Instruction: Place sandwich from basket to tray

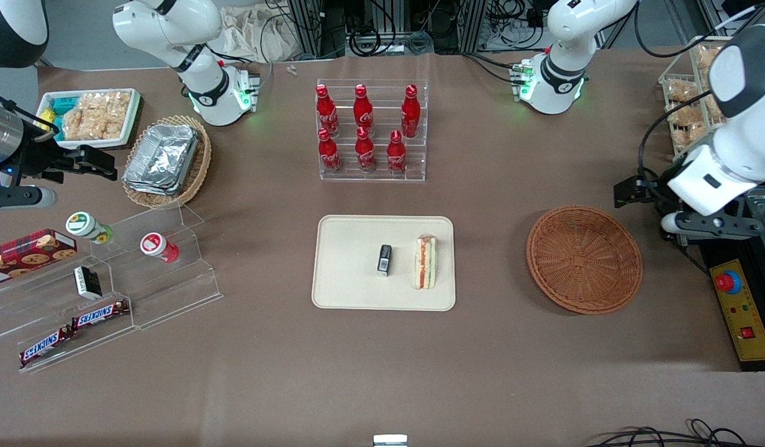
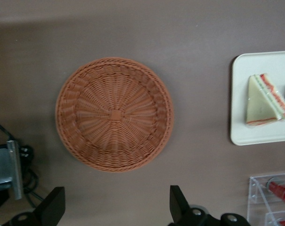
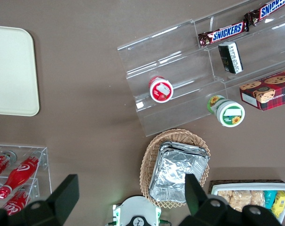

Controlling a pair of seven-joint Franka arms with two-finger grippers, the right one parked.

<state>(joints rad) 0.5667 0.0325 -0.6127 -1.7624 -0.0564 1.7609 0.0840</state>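
The sandwich [image 1: 425, 262] lies on the tray [image 1: 345, 292], at about three o'clock from a small dark packet [image 1: 384, 259], and the basket [image 1: 584, 259] holds nothing. By my reading the placing is already done. The gripper [image 2: 116, 207] hovers above the table [image 1: 482, 372] just off the basket's rim, fingers [image 2: 179, 203] spread wide and holding nothing. To finish well, leave the sandwich on the tray and draw the arm back.

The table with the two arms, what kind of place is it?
Probably a robotics lab staged as a snack shop: cola bottles in a display rack, cable clutter, gripper open above the basket.
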